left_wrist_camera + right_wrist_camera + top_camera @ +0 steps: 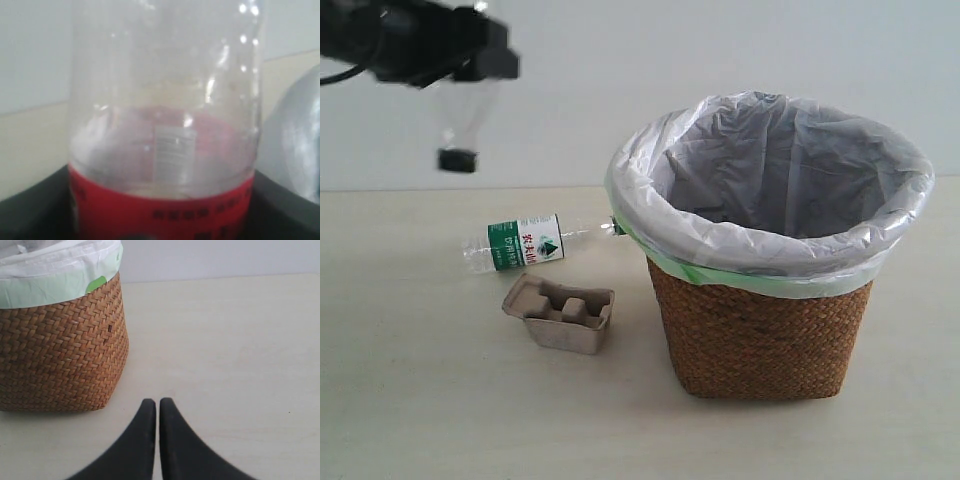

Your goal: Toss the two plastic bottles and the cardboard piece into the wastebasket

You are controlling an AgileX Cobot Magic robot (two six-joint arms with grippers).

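Left fingers clamp the red-labelled bottle, cap down, high above the desk; right fingers pressed together, empty, near the wastebasket.

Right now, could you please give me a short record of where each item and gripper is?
larger bottle: held cap-down in air by left gripper, not over wastebasket
smaller bottle: lying on table, neck toward wastebasket
cardboard piece: on table, open side up
right gripper: shut, empty, beside wastebasket
in wastebasket: none seen
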